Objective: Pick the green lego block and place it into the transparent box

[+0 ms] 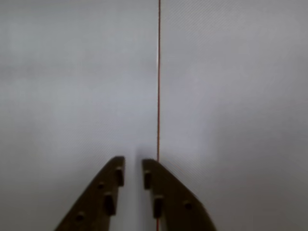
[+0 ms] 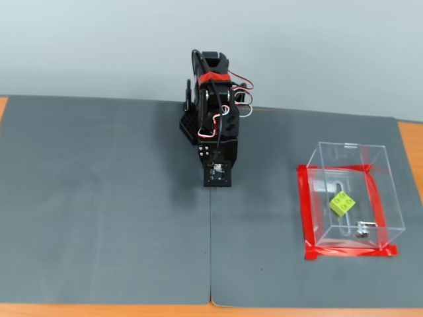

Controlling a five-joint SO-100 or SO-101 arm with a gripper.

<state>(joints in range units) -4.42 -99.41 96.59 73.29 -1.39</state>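
One arm (image 2: 213, 112) sat folded at 12 o'clock on the grey mat (image 2: 99, 211) in the fixed view, well apart from the box. In the wrist view the gripper (image 1: 134, 166) came in from 6 o'clock, its two dark fingers (image 1: 103, 192) nearly together with a thin gap, nothing between them, a thin red line (image 1: 158, 72) running up past the right one. At 3 o'clock the transparent box (image 2: 350, 198) stood on red tape (image 2: 305, 211); the green lego block (image 2: 342, 203) lay tilted inside it.
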